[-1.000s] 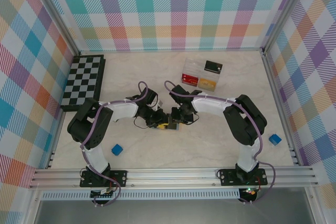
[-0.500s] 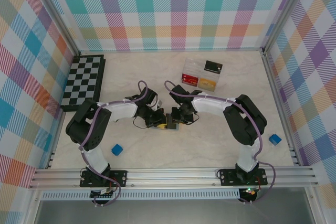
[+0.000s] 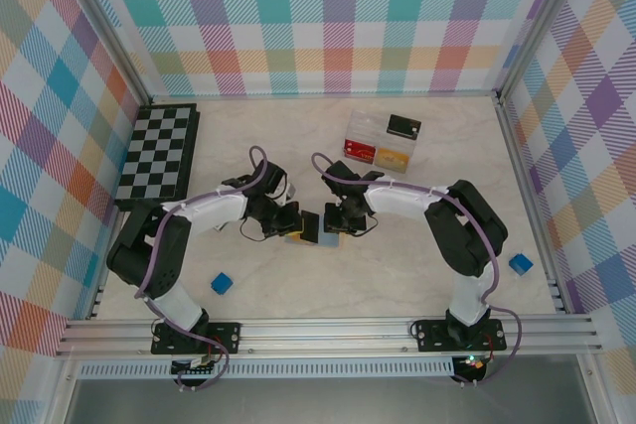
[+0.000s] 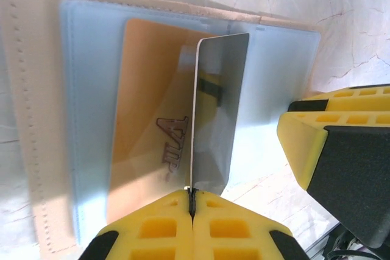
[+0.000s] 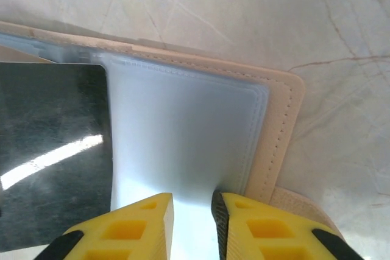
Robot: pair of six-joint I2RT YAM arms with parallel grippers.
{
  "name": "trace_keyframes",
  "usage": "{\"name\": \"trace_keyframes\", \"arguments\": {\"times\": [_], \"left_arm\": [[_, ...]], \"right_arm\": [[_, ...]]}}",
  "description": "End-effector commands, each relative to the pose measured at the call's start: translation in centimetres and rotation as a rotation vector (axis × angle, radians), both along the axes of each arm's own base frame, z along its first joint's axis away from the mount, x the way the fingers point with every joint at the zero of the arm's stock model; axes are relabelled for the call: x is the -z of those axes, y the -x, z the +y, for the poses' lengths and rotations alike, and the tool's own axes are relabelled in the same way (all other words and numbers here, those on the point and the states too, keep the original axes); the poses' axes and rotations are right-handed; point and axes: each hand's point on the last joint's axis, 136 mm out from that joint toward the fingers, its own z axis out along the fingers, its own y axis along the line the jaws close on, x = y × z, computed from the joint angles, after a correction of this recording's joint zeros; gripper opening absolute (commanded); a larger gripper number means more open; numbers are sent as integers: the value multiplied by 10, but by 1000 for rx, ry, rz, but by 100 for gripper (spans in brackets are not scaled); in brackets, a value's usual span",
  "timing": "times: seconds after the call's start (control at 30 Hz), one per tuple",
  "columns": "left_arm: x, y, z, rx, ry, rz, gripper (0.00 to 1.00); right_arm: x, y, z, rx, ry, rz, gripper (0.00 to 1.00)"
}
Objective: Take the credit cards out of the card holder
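The card holder (image 4: 36,120) lies open on the table, tan rim around light blue lining. A golden-orange credit card (image 4: 152,126) marked "VIP" sits flat in its pocket. My left gripper (image 4: 192,194) is shut on the near edge of a dark, glossy credit card (image 4: 216,114), which stands tilted up out of the holder. In the right wrist view that dark card (image 5: 52,150) shows at the left. My right gripper (image 5: 192,202) is partly open over the blue panel at the card holder's (image 5: 274,138) other end. From above, both grippers meet at the holder (image 3: 310,228) mid-table.
A clear compartment box (image 3: 383,141) stands at the back right. A checkerboard (image 3: 159,153) lies by the left wall. One blue cube (image 3: 221,283) sits near the left arm's base. Another blue cube (image 3: 520,264) sits by the right wall.
My left gripper has closed on the dark card, and the left arm has swung a little to the left with it. The right arm has stayed where it was.
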Motion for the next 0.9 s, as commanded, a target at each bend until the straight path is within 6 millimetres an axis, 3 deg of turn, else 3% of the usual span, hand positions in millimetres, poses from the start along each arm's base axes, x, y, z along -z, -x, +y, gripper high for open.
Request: {"name": "trace_keyframes", "arguments": {"times": [0.0, 0.2, 0.4, 0.6, 0.87], "left_arm": [[-7, 5, 15, 8, -22, -17, 0], [-23, 1, 23, -16, 34, -37, 0], [-46, -8, 27, -76, 85, -88, 0], [-85, -16, 13, -115, 236, -159, 0], [-136, -24, -7, -126, 459, -207, 0]], "right_arm": [[-26, -5, 10, -45, -98, -62, 31], [-64, -11, 32, -69, -323, -129, 44], [-76, -16, 32, -14, -462, -112, 63], [-91, -19, 37, 19, -642, -58, 76], [-137, -31, 36, 48, -890, -69, 88]]}}
